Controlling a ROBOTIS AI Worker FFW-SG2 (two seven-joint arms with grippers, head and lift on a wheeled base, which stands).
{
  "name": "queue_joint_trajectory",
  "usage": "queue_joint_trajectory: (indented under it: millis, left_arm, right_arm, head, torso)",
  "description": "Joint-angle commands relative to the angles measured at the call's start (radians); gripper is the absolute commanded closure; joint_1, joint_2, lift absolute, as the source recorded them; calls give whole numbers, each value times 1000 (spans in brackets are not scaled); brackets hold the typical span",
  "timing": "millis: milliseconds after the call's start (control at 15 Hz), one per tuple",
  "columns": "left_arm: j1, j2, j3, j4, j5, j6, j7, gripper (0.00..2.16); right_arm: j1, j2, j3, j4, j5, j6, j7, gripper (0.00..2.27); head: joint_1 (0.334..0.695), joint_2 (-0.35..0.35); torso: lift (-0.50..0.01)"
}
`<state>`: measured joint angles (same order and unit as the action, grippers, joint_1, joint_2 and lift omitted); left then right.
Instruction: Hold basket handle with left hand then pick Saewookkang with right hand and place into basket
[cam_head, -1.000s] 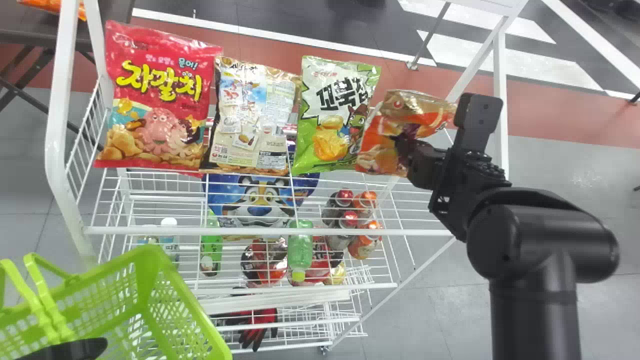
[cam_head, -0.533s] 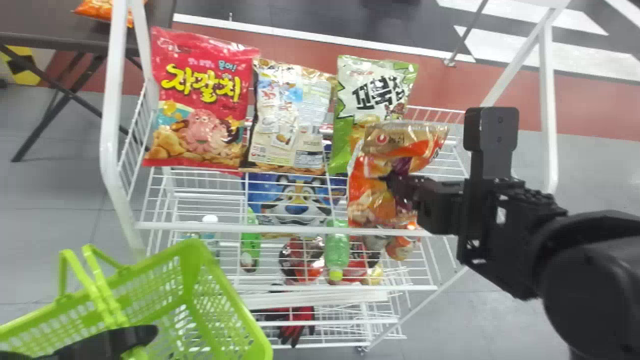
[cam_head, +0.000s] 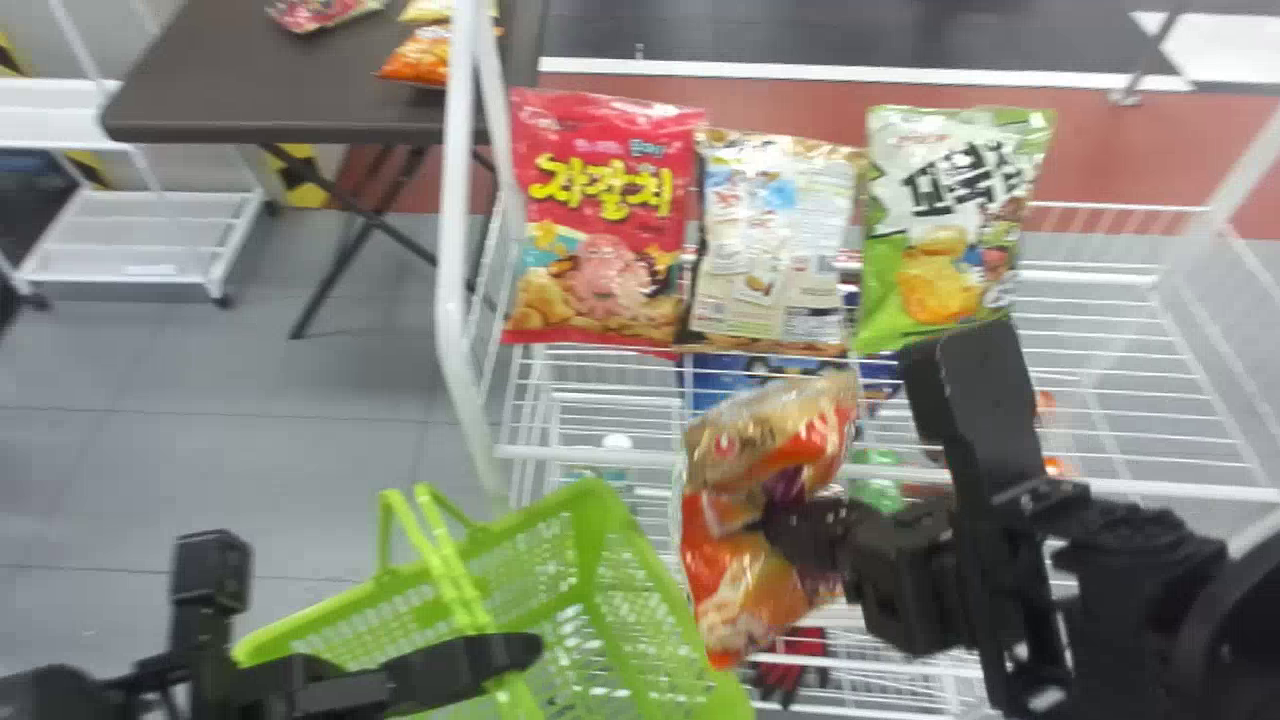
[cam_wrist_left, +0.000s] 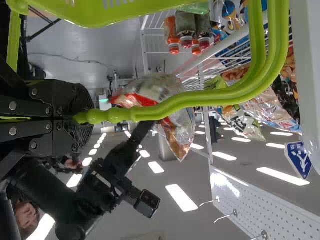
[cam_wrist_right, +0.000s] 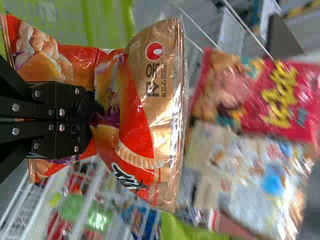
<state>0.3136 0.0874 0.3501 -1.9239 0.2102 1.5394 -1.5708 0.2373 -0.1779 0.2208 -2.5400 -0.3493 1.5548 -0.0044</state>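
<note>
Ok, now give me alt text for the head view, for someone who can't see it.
The robot's right end effector holds an orange and tan snack bag near the rim of a green basket, while its left end effector grips the basket's handle. Beyond, red, beige and green snack bags line a white wire rack.

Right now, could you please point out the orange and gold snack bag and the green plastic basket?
Orange and gold snack bag (cam_wrist_right: 135, 125): right wrist view, middle of its front.
Green plastic basket (cam_head: 584, 532): head view, far corner of its wall.
</note>
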Motion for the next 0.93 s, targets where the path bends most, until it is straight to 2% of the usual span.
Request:
queue_joint_trajectory:
  millis: [0, 133, 267, 333, 400, 467, 533, 600, 733, 867]
  left_arm:
    - [-1, 0, 1, 0, 0, 32, -10, 2152]
    - [-4, -2, -5, 5, 0, 32, -10, 2152]
    - [-7, -2, -5, 5, -2, 32, -10, 2152]
    - [-7, -2, -3, 5, -2, 32, -10, 2152]
    - [-7, 0, -2, 6, -2, 32, -10, 2152]
    - [-10, 0, 0, 9, -2, 32, -10, 2152]
    - [-15, 0, 1, 17, -2, 32, -10, 2152]
    - [-21, 0, 0, 25, -2, 32, -10, 2152]
    - [-25, 0, 1, 40, 0, 32, -10, 2152]
    - [-25, 0, 7, 43, 0, 32, -10, 2152]
  right_arm:
    - [13, 3, 124, 87, 10, -92, -2, 2246]
    - [11, 11, 227, 204, 21, -288, 3, 2246]
    - [5, 40, 288, 293, 29, -384, 9, 2243]
    - [-1, 48, 319, 328, 46, -380, 6, 2196]
    - [-3, 52, 342, 354, 73, -371, 4, 2027]
    - [-1, 52, 357, 374, 93, -353, 4, 1561]
    - [4, 51, 362, 383, 110, -341, 4, 711]
    - [20, 48, 376, 382, 161, -344, 4, -2]
    - [39, 23, 384, 380, 240, -488, 0, 6]
    - [70, 18, 334, 368, 302, -654, -28, 39]
  head:
    - [695, 125]
    - [695, 199]
    - [695, 282]
    - [695, 347]
    - [695, 350]
    - [695, 350]
    - [695, 350]
    - [695, 350]
    - [695, 350]
    - [695, 350]
  torso:
    - [-19]
    - [-19]
    - [-19]
    - [-19]
    - [-19]
    - [-19]
    - [-19]
    - [-19]
    - [-19]
    - [-19]
